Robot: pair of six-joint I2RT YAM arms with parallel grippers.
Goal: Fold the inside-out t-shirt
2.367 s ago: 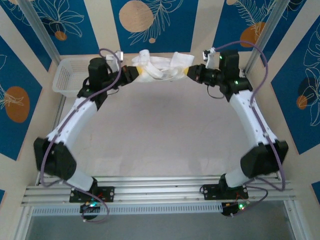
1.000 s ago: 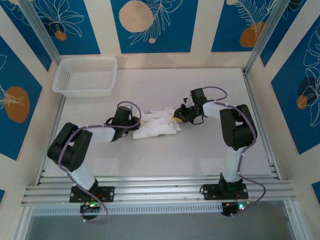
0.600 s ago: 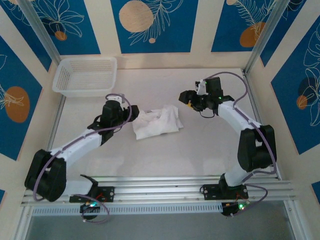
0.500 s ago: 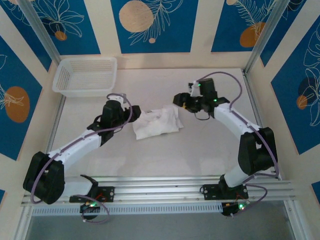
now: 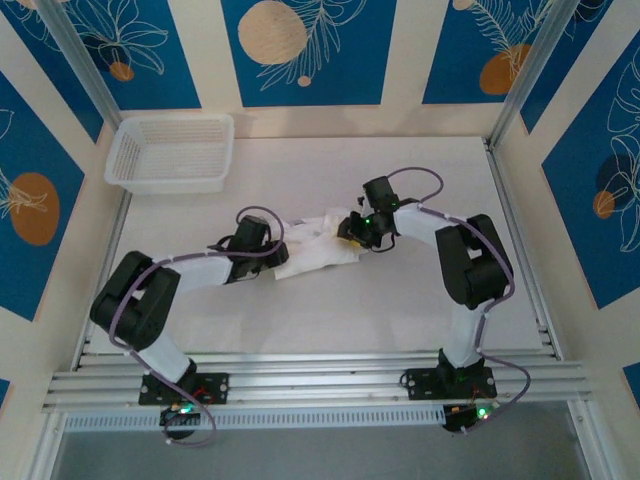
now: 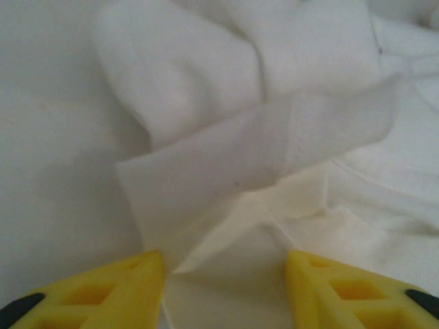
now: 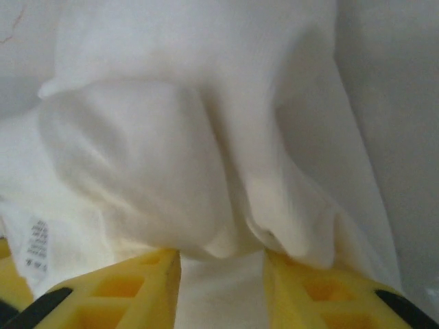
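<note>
T-shirt (image 5: 315,255) lies white, crumpled, bunched into soft folds.

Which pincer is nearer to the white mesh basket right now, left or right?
Left. The left pincer is at the t-shirt's left edge, on the side towards the basket; the right pincer is at the opposite edge, farther away.

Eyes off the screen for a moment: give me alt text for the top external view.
Both arms reach to a crumpled white t-shirt at the middle of the table, the left gripper at its left edge, the right gripper at its right edge. A white mesh basket sits in the far left corner.
</note>
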